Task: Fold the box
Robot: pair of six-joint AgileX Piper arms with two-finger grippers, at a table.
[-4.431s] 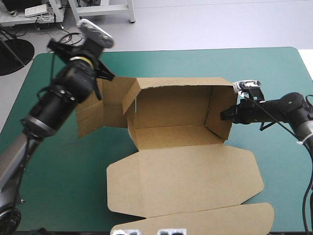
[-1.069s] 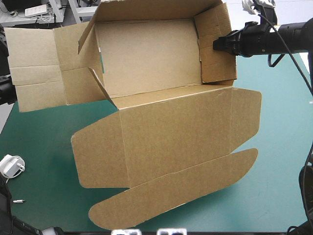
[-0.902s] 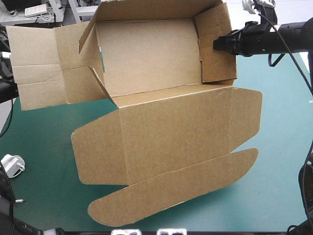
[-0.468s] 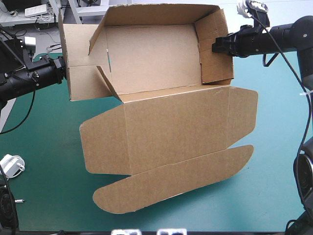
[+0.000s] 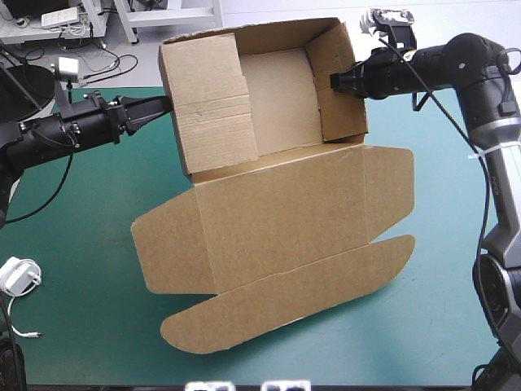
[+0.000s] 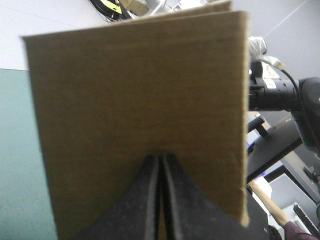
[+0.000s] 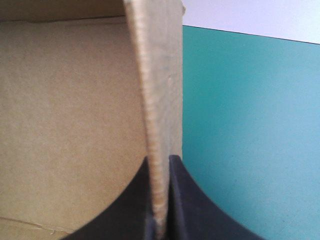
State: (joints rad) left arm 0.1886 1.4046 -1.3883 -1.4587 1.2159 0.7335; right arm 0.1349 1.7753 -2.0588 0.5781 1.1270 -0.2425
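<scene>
The brown box [image 5: 285, 220] hangs tilted above the teal-green table [image 5: 81, 204], held by my right gripper only. Its long left flap [image 5: 212, 106] is folded inward across the tray's opening. The lid and its rounded tuck flap [image 5: 285, 305] hang down toward the table's near edge. My left gripper [image 5: 168, 102] is shut empty, its tips pressed against the left flap's outer side; in the left wrist view its black fingers [image 6: 161, 162] meet on the board [image 6: 140, 90]. My right gripper [image 5: 334, 80] is shut on the raised right wall [image 5: 338, 90], whose edge [image 7: 157, 100] runs between its fingers [image 7: 160, 200].
A white plug with a thin cable [image 5: 18, 274] lies on the cover near the table's left edge. The right gripper's wrist [image 6: 280, 95] shows beyond the board in the left wrist view. Bare teal-green cover [image 7: 250, 125] lies beside the right wall.
The left gripper has swung the long left flap from spread outward to folded inward over the tray. The right gripper and the whole box have risen and moved toward the table's far side.
</scene>
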